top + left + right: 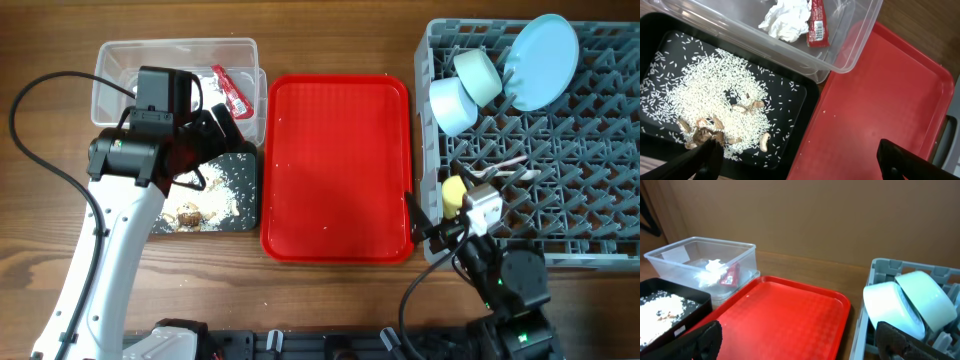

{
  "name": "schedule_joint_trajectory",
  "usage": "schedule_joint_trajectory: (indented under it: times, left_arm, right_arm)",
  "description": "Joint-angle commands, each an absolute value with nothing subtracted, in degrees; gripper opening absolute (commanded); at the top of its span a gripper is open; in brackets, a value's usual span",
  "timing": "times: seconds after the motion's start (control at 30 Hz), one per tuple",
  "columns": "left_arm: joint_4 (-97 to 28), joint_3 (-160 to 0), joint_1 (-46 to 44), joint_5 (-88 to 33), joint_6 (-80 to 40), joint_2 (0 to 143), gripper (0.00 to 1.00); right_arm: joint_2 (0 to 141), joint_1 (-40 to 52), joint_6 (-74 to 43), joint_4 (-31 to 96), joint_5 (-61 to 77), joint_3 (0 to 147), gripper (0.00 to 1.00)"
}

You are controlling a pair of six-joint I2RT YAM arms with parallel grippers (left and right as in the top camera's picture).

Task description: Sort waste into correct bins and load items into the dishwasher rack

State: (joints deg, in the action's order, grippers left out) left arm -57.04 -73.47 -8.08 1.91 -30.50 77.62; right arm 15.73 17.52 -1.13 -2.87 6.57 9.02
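Toward the near right corner of the table, the right gripper (799,330) is held raised beside the dishwasher rack (560,200), its jaws spread apart with nothing between them. Just behind it a small yellow cup (453,192) is seen among the rack's pegs, and white cutlery (495,172) is laid beside the cup. The red tray (335,165) is set at the middle of the table. Toward the left edge, the black tray (247,160) is strewn with white rice (705,85) and brown food scraps (702,132). The left gripper (800,160) is held above the black tray, jaws wide apart and empty. Farther back in the rack, a light blue bowl (452,105) and a mint green bowl (478,75) are propped on edge, touching, with the pale blue plate (543,60) stood at the far edge. In the far left corner, the clear tub (110,60) is placed, and the red-and-white wrapper (816,22) and crumpled tissue (785,20) are contained in it.
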Motion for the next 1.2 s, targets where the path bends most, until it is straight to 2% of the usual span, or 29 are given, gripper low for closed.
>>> schedule_joint_trajectory:
  times: [0.0, 0.6, 1.17]
  left_arm:
    - [-57.1, -74.3, -7.6, 2.9, -30.4, 76.6, 1.00]
    - [-57.1, -74.3, -7.6, 2.9, -30.5, 76.6, 1.00]
    - [-57.1, -74.3, -7.6, 2.9, -30.5, 76.6, 1.00]
  right_arm:
    - [10.7, 17.2, -0.1, -1.9, 8.8, 6.0, 1.00]
    - [0.3, 17.2, 0.0, 1.2, 7.7, 1.1, 1.00]
    - [0.1, 17.1, 0.0, -0.4, 4.1, 0.3, 1.00]
